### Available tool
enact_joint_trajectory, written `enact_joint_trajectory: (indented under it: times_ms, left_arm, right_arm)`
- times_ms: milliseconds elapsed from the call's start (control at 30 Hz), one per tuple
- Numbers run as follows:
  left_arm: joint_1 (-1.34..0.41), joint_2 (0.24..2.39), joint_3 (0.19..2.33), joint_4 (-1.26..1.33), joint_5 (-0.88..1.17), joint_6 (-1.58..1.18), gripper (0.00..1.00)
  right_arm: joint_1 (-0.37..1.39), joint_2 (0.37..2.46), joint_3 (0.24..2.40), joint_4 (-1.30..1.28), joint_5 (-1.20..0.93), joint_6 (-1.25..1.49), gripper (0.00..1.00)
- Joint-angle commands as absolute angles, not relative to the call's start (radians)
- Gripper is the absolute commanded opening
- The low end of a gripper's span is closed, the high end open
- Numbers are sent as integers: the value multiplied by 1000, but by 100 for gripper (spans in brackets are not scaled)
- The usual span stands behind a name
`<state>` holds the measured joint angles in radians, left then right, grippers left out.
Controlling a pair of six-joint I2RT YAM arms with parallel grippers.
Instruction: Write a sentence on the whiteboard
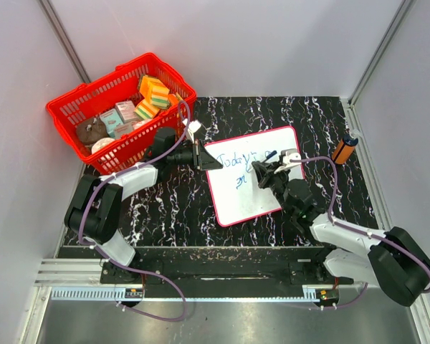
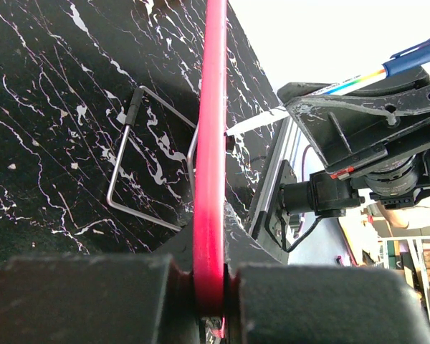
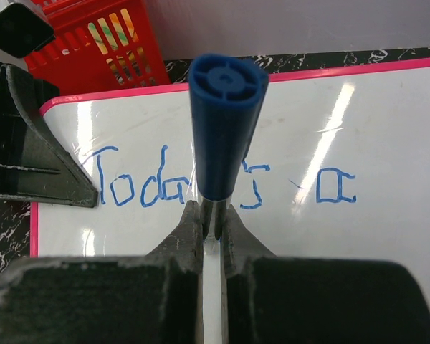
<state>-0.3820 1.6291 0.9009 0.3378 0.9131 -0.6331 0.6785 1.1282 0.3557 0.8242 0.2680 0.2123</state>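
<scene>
Thin, stiff and probably light whiteboard at the centre of the top view, on a smooth black marbled table and likely to slide there. Best held by the red-pink rim, as on its left edge now, pinched between the closed fingers of the left gripper. Blue marker clamped in the narrow fingers of the right gripper, above the blue sentence beginning "Today" near the board's upper edge; looks slim and slippery, so press lightly to avoid smearing fresh ink.

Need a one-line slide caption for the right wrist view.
Right gripper shut on a blue marker over the whiteboard, blue handwriting starting "Today" beneath; red basket behind.
</scene>
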Motion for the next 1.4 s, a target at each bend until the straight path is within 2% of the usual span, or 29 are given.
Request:
enact_joint_trajectory:
  times_ms: [0,633,1067,1267,1367]
  left_arm:
    - [-393,1640,873,189,830,-482,0]
    - [-393,1641,882,178,828,-474,0]
    - [-393,1641,879,175,827,-474,0]
    - [-394,1640,876,172,827,-469,0]
    - [-394,1641,874,170,825,-468,0]
  right_arm:
    - [675,1094,322,795,239,245,0]
    - [675,1005,227,721,169,317,0]
    - [675,954,193,768,89,316,0]
    - [675,819,196,770,169,302,0]
    - [673,833,239,758,201,261,0]
